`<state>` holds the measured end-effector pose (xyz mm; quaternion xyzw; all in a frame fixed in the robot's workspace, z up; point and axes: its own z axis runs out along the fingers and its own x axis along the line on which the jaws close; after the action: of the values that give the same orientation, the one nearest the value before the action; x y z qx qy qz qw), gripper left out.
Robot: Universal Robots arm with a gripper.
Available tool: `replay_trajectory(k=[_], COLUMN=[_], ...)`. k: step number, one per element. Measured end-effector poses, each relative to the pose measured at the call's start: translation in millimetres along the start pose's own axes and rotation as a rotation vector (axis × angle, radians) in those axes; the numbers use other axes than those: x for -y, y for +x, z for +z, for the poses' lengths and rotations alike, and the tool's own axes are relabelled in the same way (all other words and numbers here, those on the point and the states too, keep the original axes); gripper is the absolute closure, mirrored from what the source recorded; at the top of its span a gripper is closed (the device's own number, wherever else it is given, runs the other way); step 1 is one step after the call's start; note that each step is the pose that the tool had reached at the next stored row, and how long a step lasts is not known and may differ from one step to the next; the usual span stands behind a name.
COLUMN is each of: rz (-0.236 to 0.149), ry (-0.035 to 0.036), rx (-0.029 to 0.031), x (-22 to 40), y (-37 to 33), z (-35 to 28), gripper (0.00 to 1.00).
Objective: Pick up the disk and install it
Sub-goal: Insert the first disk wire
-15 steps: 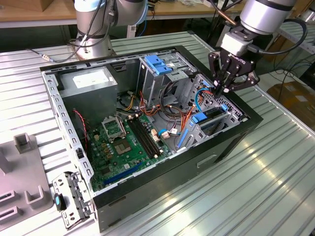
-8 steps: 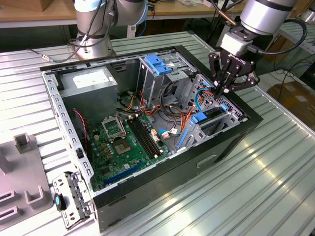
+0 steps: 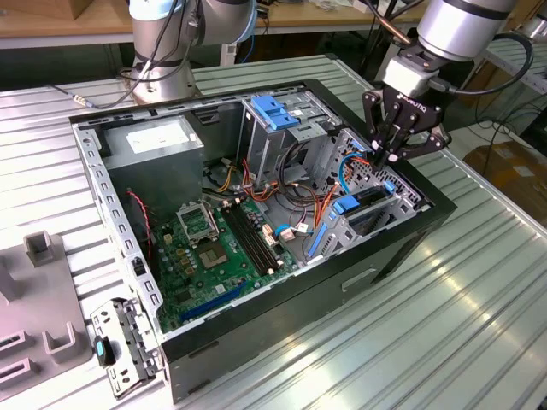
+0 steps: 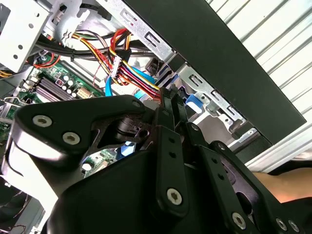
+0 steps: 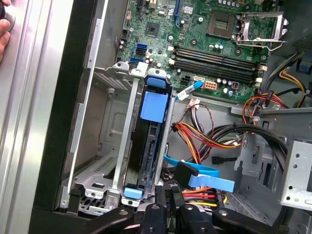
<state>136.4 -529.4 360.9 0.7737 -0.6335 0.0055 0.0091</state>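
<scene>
In the exterior view, a ribbed silver metal desk (image 3: 479, 325) carries an open black computer case (image 3: 256, 231) lying on its side across the middle of the frame. In the lower left of the case lies a green motherboard (image 3: 214, 256) with black memory slots. Further back, at upper left, a large grey box with a white sticker (image 3: 154, 145) sits in the case's corner. At upper centre stands a tall metal cage with a blue plastic top (image 3: 278, 120), with red, yellow and orange wire bundles (image 3: 308, 205) beside it.

At the right end of the case, a grey metal drive bay (image 3: 376, 209) holds the silver-grey disk in blue plastic side rails (image 3: 359, 207). In the first wrist view the disk (image 5: 151, 141) stands on edge in this bay, its long axis running from the gripper toward the motherboard, its blue rail tabs at both ends.

The black gripper (image 3: 386, 155) hangs just above the bay's far end in the upper right of the exterior view. Its fingers are drawn close together with what looks like a cable between them.
</scene>
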Motion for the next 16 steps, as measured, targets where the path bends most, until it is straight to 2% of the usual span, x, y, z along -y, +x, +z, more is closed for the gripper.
replay_trajectory(k=[5,7,8,16], rz=[0.042,0.042,0.042,0.089], ry=[-0.0009,-0.0009,-0.0009,-0.0018], rx=[0.0003,0.0003,0.0003,0.0006], x=[-1.0,-8.4,-10.2,-11.1], y=[1.5,1.8,1.8,4.9], z=[1.0,1.5,1.8,5.3], gripper=[0.83,0.83,0.83,0.83])
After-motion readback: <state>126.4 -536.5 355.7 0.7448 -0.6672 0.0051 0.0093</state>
